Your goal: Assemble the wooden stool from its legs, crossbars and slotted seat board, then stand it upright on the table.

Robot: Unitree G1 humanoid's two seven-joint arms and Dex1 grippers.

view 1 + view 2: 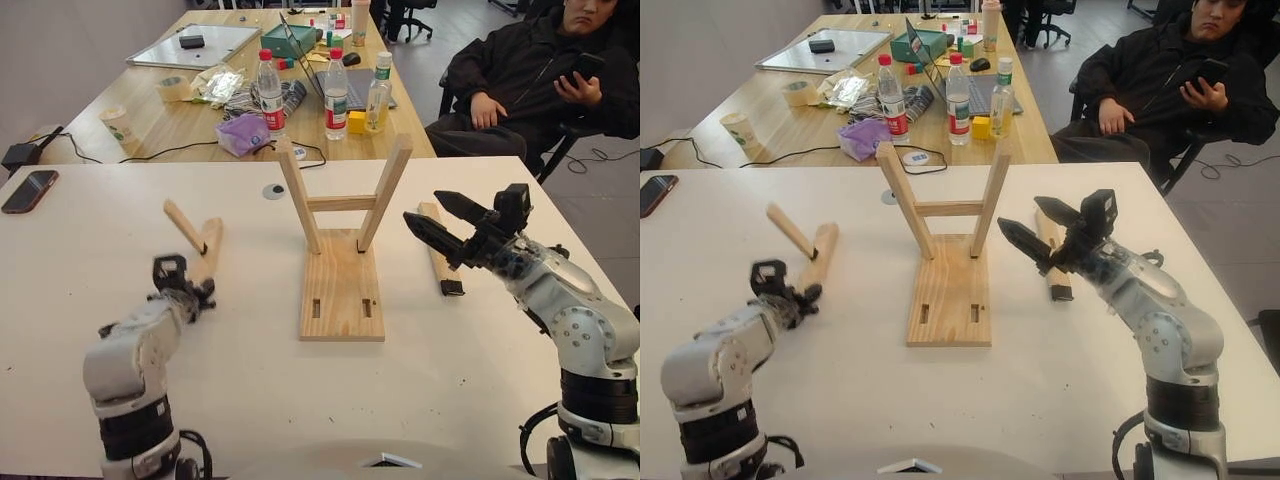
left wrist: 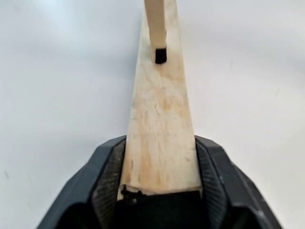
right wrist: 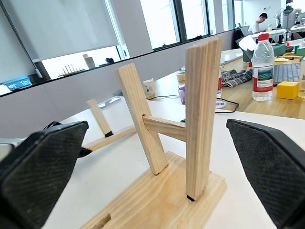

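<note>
The slotted seat board [image 1: 341,296] lies flat mid-table. Two legs [image 1: 298,195] stand in its far slots, joined by a crossbar [image 1: 341,203]. Left of it a loose leg [image 1: 209,250] lies on the table with a crossbar [image 1: 184,225] sticking up from it. My left gripper [image 1: 186,284] is shut on that leg's near end; in the left wrist view the leg [image 2: 162,138] sits between both fingers [image 2: 107,176]. My right gripper [image 1: 425,208] hovers open just right of the standing legs, pads [image 3: 43,167] wide apart. Another loose leg [image 1: 441,255] lies under it.
A phone [image 1: 28,190] lies at the table's far left edge. A round grommet [image 1: 273,190] sits behind the board. The wooden table [image 1: 170,125] behind carries bottles [image 1: 267,85], a laptop and clutter. The white table's front half is bare.
</note>
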